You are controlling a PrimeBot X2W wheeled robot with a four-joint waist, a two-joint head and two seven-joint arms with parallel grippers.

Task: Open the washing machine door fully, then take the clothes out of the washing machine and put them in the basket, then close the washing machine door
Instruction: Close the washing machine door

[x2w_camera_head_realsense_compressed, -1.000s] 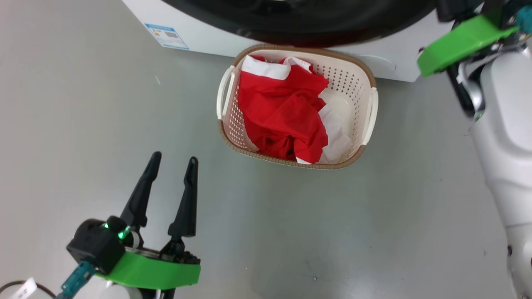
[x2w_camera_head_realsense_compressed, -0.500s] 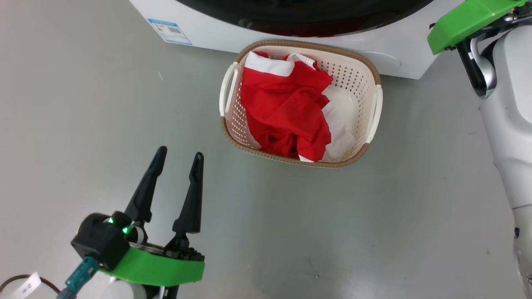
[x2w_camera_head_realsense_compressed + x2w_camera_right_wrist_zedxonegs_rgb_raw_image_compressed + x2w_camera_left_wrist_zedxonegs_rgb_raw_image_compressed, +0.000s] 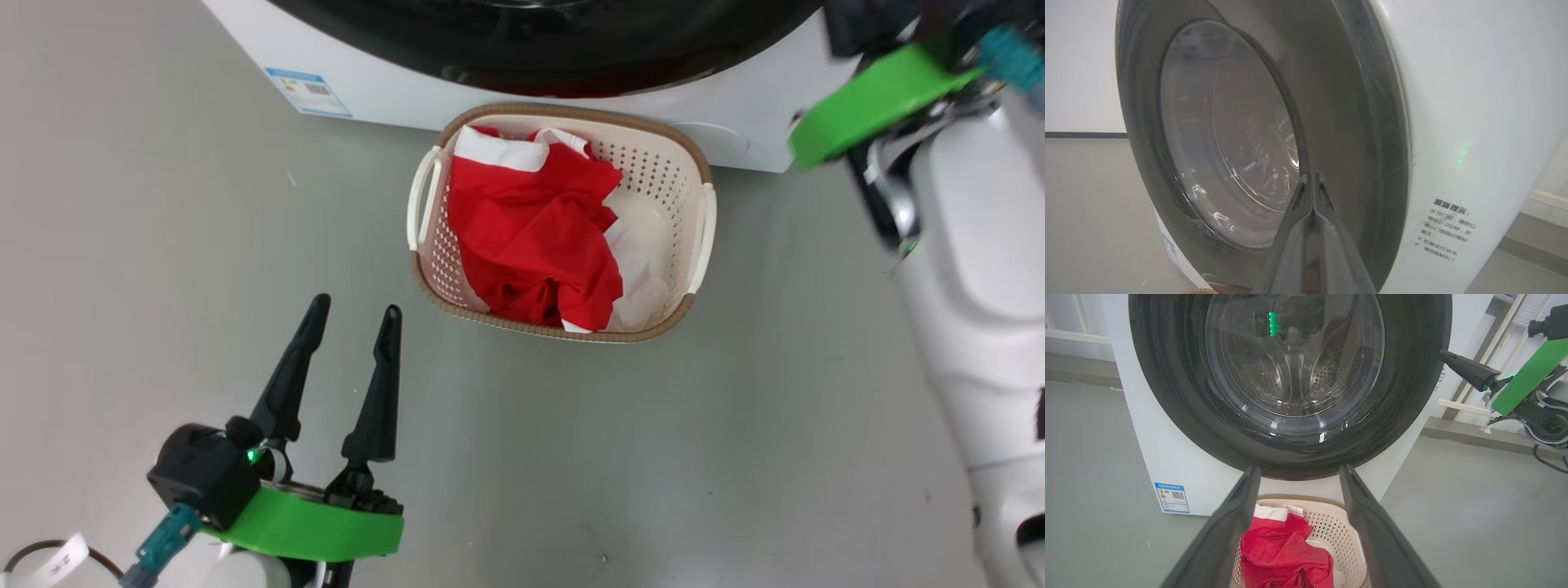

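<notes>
The washing machine point(image 3: 392, 90) stands at the top of the head view. The washing machine door point(image 3: 1404, 396), with its black rim and glass bowl, lies flat against the machine's front. Just in front of it on the floor is the basket point(image 3: 661, 163), holding the red and white clothes point(image 3: 531, 237). My left gripper point(image 3: 355, 309) hovers open and empty above the floor, short of the basket's near left corner. My right gripper point(image 3: 1312, 177) is shut, its tip at the door's black rim point(image 3: 1355, 143). In the left wrist view the right gripper point(image 3: 1447, 357) points at the rim's right edge.
My pale right forearm point(image 3: 971, 269) stands to the right of the basket. A blue label point(image 3: 309, 91) marks the machine's lower left front. A cable with a paper tag point(image 3: 49, 563) lies at the lower left. White rails point(image 3: 1466, 408) run behind the machine's right side.
The head view has shifted a little, so the camera moved. The basket, clothes and left gripper keep their places. Both grippers stand as before.
</notes>
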